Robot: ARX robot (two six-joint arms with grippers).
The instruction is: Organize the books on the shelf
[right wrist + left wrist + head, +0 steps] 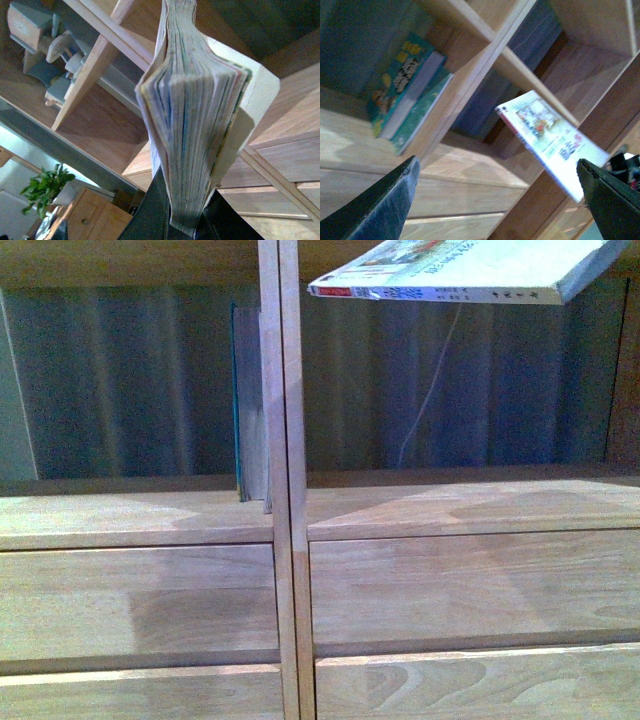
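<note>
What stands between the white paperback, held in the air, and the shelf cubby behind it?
Nothing visible does: the white paperback hangs before the open right cubby. Only toward the teal books in the left cubby would the wooden divider stand between.

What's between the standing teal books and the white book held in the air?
Only the upright wooden divider of the shelf; the front view shows it.

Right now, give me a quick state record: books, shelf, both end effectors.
held book: thin white paperback with illustrated cover, roughly flat, high at the right cubby
shelved books: two teal-covered books, upright in left cubby against centre divider
shelf: light wooden shelf unit, drawers closed
left end effector: open, empty
right end effector: shut on the paperback
</note>
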